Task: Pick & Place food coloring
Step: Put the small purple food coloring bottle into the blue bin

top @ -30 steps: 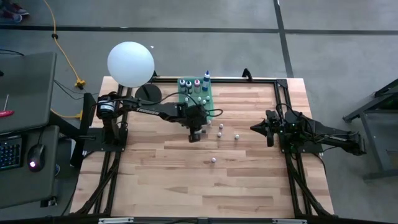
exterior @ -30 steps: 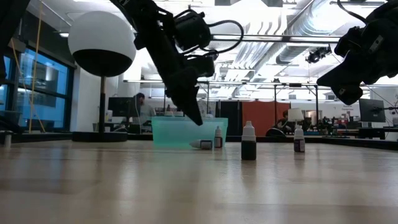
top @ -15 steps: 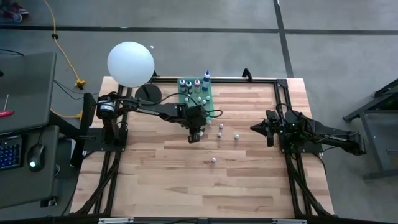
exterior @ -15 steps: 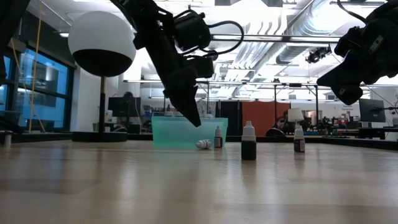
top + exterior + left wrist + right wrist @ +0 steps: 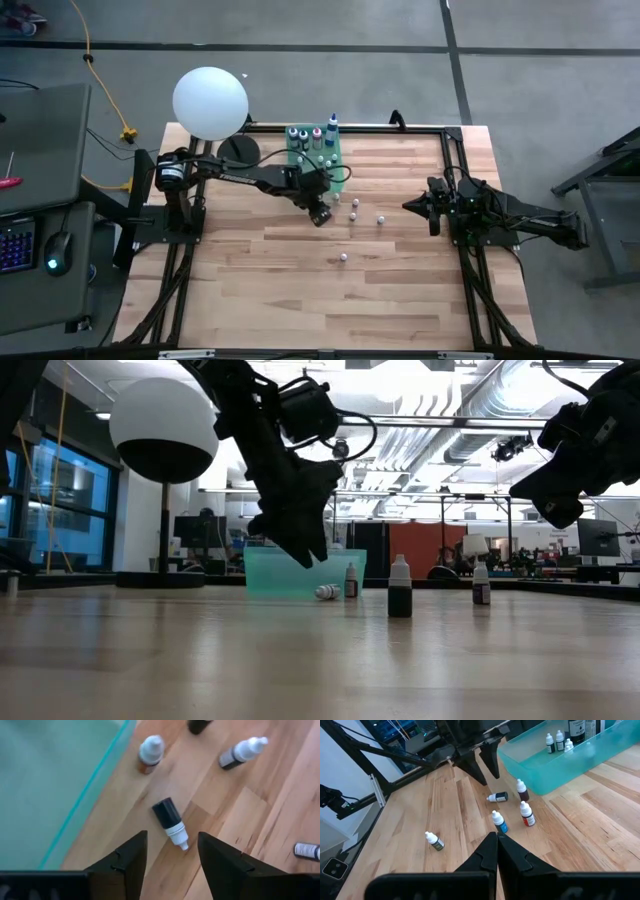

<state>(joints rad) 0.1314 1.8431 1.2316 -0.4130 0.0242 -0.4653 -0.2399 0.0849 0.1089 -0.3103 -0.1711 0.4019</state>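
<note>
A dark-bodied, white-capped food coloring bottle (image 5: 170,822) lies on its side on the wood, close beside the translucent green tray (image 5: 100,775). My left gripper (image 5: 170,851) hovers open above it, slanting down, one finger on each side, touching nothing. The low view shows its fingertips (image 5: 308,556) clear of the lying bottle (image 5: 326,592). Several more small bottles stand on the table near it (image 5: 522,790) (image 5: 527,814) (image 5: 500,822), and others stand in the tray (image 5: 316,150). My right gripper (image 5: 408,206) waits shut at the table's right side.
A big white ball lamp (image 5: 210,102) stands at the far left corner. One bottle (image 5: 343,258) stands alone toward the table's near side, another (image 5: 381,218) right of the cluster. A black frame (image 5: 455,170) borders the table. Bare wood lies at near left.
My left gripper has rolled about its own pointing line and opened, staying in place above the lying bottle. The lying bottle has turned a little on the table.
</note>
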